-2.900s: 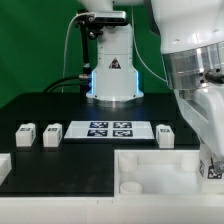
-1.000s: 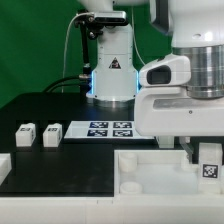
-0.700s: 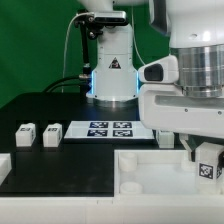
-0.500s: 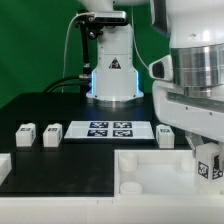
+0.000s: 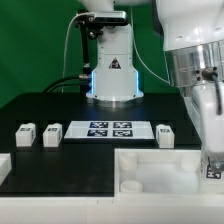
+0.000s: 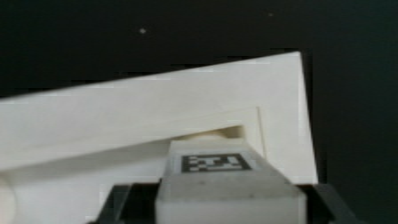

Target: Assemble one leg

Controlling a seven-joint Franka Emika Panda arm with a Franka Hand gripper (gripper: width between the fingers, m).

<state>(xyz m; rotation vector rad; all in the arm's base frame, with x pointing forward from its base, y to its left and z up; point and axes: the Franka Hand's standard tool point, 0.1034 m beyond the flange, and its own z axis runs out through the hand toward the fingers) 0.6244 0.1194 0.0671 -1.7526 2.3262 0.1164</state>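
Note:
My gripper (image 5: 212, 168) is shut on a leg (image 5: 213, 172), a small white block with a black-and-white tag, at the exterior view's right edge. It holds the leg over the right end of the large white tray-like part (image 5: 150, 160). In the wrist view the leg (image 6: 221, 180) sits between the two dark fingers (image 6: 128, 203), tag facing the camera, with the gripper (image 6: 222, 208) above a corner of the tray-like part (image 6: 125, 125). Three more legs lie on the black table: two at the left (image 5: 25, 130) (image 5: 51, 133) and one right of the marker board (image 5: 166, 135).
The marker board (image 5: 110, 130) lies at the middle of the table. A white part (image 5: 3, 166) shows at the left edge. The robot base (image 5: 112, 70) stands behind the board. The tray-like part has a round hole (image 5: 131, 186) near its left wall.
The wrist has turned about its axis over the last second, so the broad white housing no longer faces the camera. The held leg stays at about the same place.

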